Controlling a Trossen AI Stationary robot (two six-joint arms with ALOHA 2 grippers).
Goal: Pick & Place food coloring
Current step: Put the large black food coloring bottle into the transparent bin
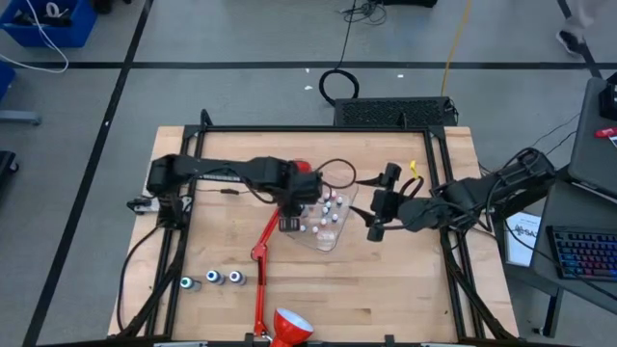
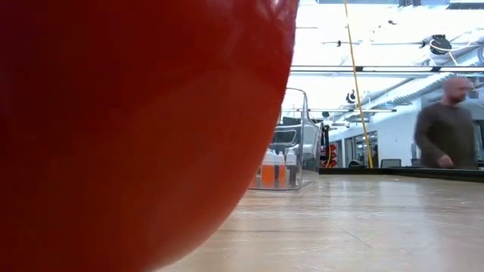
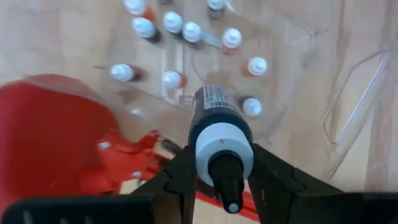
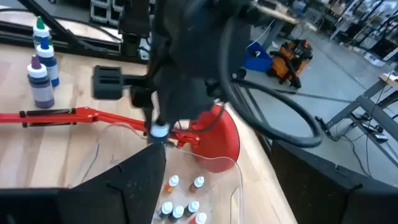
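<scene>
The left gripper (image 3: 224, 180) is holding a dark bottle (image 3: 219, 121), one of the larger food coloring bottles, its two fingers (image 3: 184, 174) pinching the white collar just under the black nozzle. The bottle's long axis is running straight out from between the fingers, base pointing away from the wrist and nozzle pointing back toward it, so the bottle is hanging base-first over what lies beyond.

Beyond that base, the clear tub (image 3: 292, 74) is sitting on the tabletop (image 1: 405, 280) with the small white-capped bottles (image 3: 180, 31) standing inside it, several tinted orange-red. The held bottle's base is lining up with the tub's near edge, close to one small bottle (image 3: 252, 107); whether it is clearing the wall I cannot tell. I judge that the coming move turns on this: the tub's open floor is lying ahead of the fingers along the bottle's own axis, with the small bottles crowding that way.

The red lamp (image 3: 56, 137) is lying just beside the fingers on one side, its arm passing under the gripper.

The right gripper (image 1: 376, 226) is waiting near the tub's other side, well off the bottles, its fingers spread and holding nothing. Three more large bottles (image 1: 212, 279) are standing in a row on the tabletop, well apart from both grippers, nearer the left arm.
</scene>
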